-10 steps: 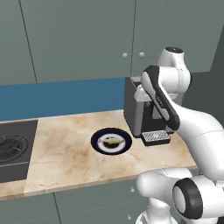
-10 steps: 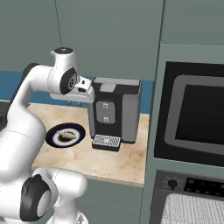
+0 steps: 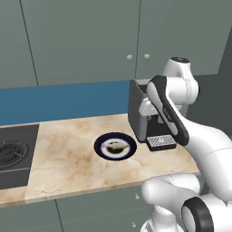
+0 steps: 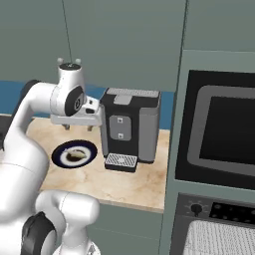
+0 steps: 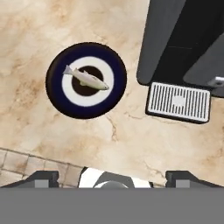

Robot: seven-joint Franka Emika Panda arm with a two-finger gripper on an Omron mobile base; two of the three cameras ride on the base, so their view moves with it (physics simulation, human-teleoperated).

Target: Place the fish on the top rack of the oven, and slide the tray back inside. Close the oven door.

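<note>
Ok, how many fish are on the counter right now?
1. The fish lies in the middle of the dark-rimmed plate on the marble counter, beside the coffee machine. Another could be hidden behind the machine or arm.

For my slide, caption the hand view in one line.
Looking down from above the marble counter: the fish lies on a dark-rimmed plate beside the coffee machine and its drip tray.

Oven door (image 4: 219, 240) — cropped, perhaps open
</note>
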